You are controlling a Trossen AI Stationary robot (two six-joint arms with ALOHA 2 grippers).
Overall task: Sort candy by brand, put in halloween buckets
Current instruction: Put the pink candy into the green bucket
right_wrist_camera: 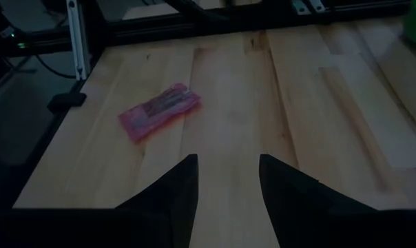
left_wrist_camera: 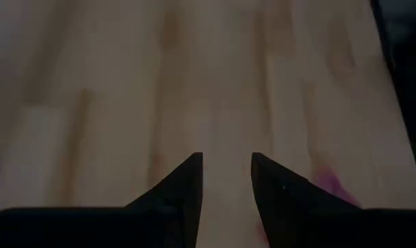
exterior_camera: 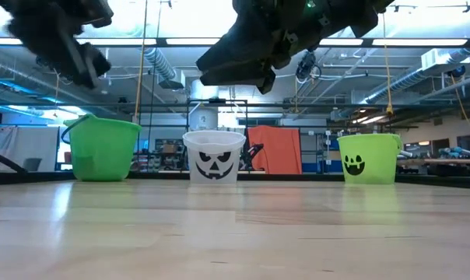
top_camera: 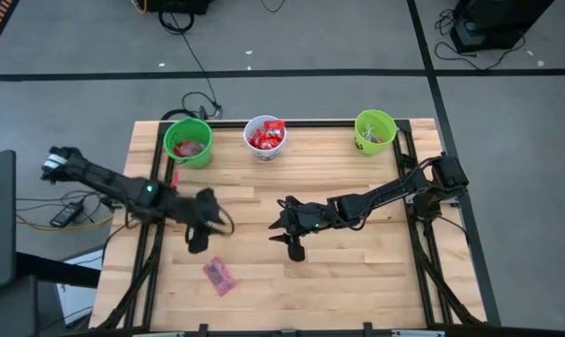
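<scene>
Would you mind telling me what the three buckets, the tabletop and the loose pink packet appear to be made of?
Green buckets and white bucket: likely moulded plastic, smooth, uniformly coloured; the white one and one green carry printed faces. Tabletop: wood, with pale planks, visible seams and a slight sheen. Pink packet: probably thin translucent plastic film, flat.

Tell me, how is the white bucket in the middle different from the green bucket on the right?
The white bucket is white with a full jack-o'-lantern face, while the right green bucket is bright green with a smaller dark face. From above, the white bucket holds shiny red packets; the right green bucket shows only a few pale pieces, too small to make out. Both are small round pails standing upright along the table's far edge.
</scene>
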